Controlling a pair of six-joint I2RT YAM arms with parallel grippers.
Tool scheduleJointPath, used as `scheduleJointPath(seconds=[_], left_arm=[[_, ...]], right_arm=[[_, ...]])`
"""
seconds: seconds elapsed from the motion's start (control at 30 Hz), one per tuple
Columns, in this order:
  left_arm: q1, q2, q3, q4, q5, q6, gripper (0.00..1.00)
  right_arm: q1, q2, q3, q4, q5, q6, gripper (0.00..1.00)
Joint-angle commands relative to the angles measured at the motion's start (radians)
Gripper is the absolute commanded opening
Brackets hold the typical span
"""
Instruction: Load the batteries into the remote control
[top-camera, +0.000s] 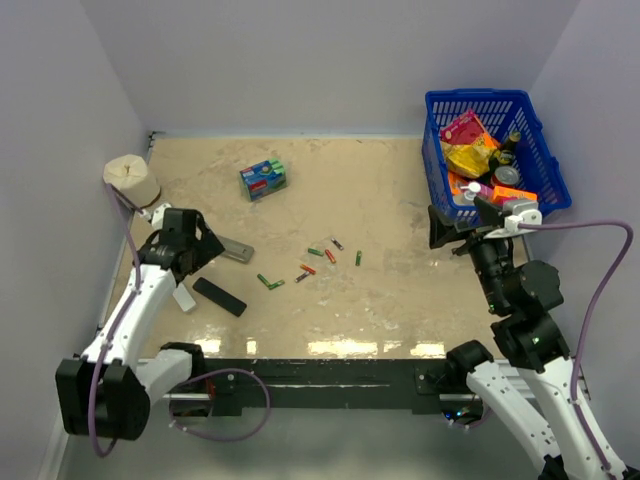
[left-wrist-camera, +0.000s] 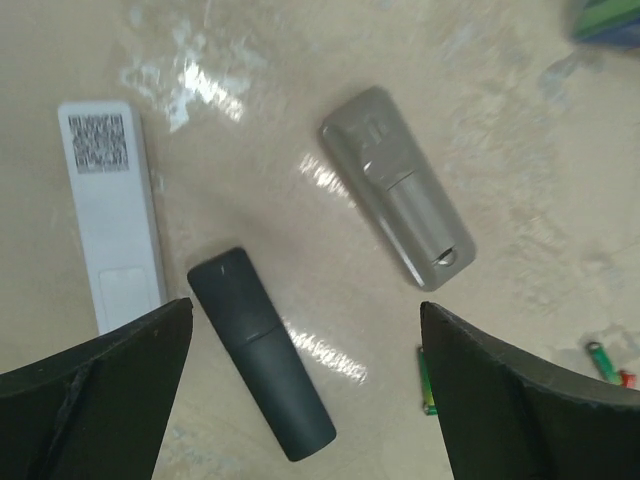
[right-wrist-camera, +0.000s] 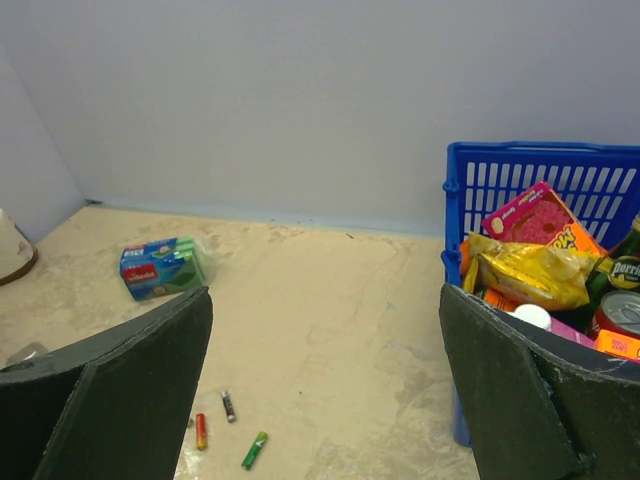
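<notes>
Beige stone-look tabletop, glossy w/ glare streaks near the front edge, pale walls closing it in on 3 sides. Most free room is mid-table and toward the back wall; left side's crowded.

Blue plastic lattice basket sits in the far right corner, packed full: pink snack bag, crinkly yellow bag, green glass bottle, metal can, orange box. Blue-green packet lies alone near the back, and a beige roll sits at the far left edge.

Black remote, a slim matte bar w/ rounded ends, lies flat and angled on the left. The left gripper hangs above it, jaws spread wide, nothing in them. Grey remote is on one side of it, white remote w/ a QR label on the other, none touching.

Batteries, little orange and green cylinders, are scattered loose mid-table, apart from the black remote. Right gripper hangs just beside the basket's near left corner, jaws also wide, empty.
</notes>
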Motion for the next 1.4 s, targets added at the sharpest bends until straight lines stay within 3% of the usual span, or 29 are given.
scheduleJointPath(seconds=[0.0,0.37,0.67,1.07,1.37], left_arm=[[-0.004,0.095,0.031,-0.136,0.039,-0.111,1.0],[-0.006,0.158,-0.021,-0.098,0.072,-0.178,0.96],[-0.012,0.187,-0.09,-0.061,0.057,-0.236,0.84],[-0.075,0.239,-0.164,0.0,0.066,-0.279,0.75],[-0.206,0.25,-0.198,-0.029,0.065,-0.378,0.72]], right_arm=[[0.004,-0.001,-0.009,0.027,-0.041,0.027,0.98],[0.004,-0.013,-0.04,0.037,-0.051,0.044,0.98],[0.004,-0.019,-0.049,0.028,-0.044,0.052,0.98],[0.004,-0.012,-0.049,0.028,-0.057,0.061,0.98],[0.004,-0.01,-0.049,0.027,-0.064,0.067,0.98]])
